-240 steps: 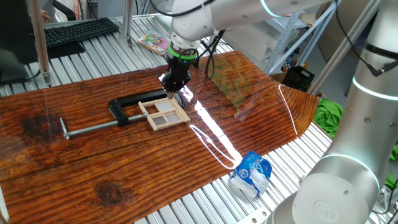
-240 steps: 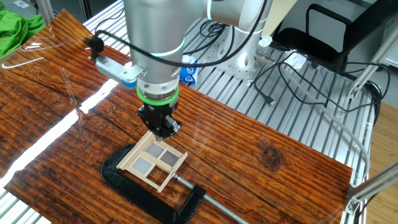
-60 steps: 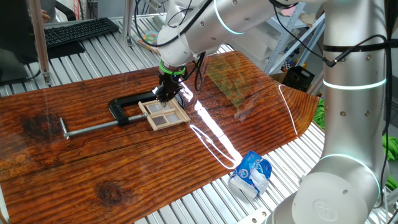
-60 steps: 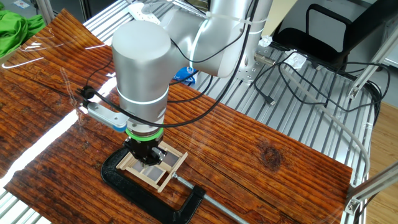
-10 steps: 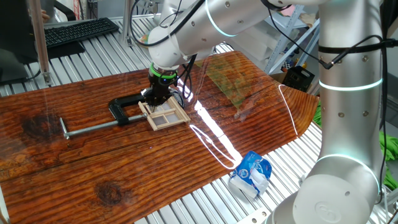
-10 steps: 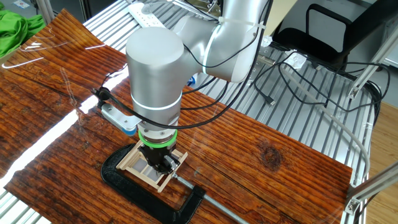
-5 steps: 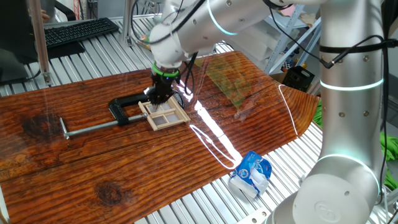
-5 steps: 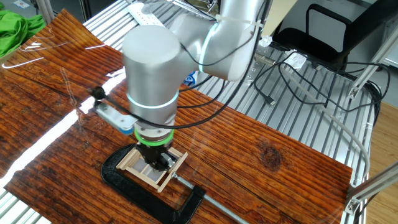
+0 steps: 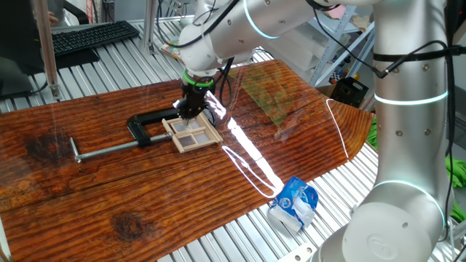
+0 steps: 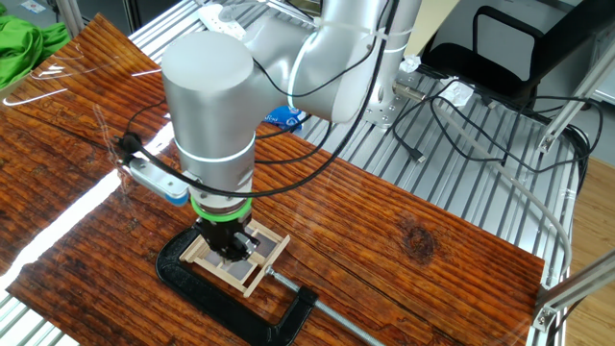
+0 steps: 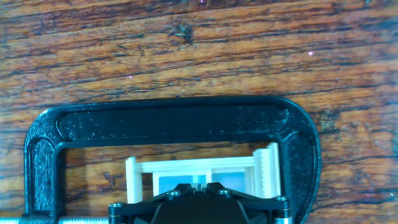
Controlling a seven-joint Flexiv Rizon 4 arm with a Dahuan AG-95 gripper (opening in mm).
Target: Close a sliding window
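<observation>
The sliding window [image 9: 195,135] is a small pale wood frame with crossbars. It lies flat on the wooden board, held in the black C-clamp [image 9: 143,124]. My gripper [image 9: 191,109] points straight down with its tips on the window's far end. In the other fixed view the gripper [image 10: 229,248] covers the window's middle, and the frame [image 10: 265,258] shows around it. In the hand view the window [image 11: 199,165] sits inside the clamp's black arch [image 11: 174,121]. The gripper [image 11: 198,185] has its jaws nearly together over a thin pale bar.
The clamp's silver rod [image 9: 105,150] runs left across the board [image 9: 109,196]. A blue and white packet [image 9: 295,202] lies off the board's near edge. A green cloth [image 10: 21,43] and a keyboard [image 9: 91,35] lie beyond the board. Cables trail on the metal table [image 10: 452,106].
Over the last second my gripper has slid a short way along the window, rightward in one fixed view and leftward in the other. The clamp has not moved.
</observation>
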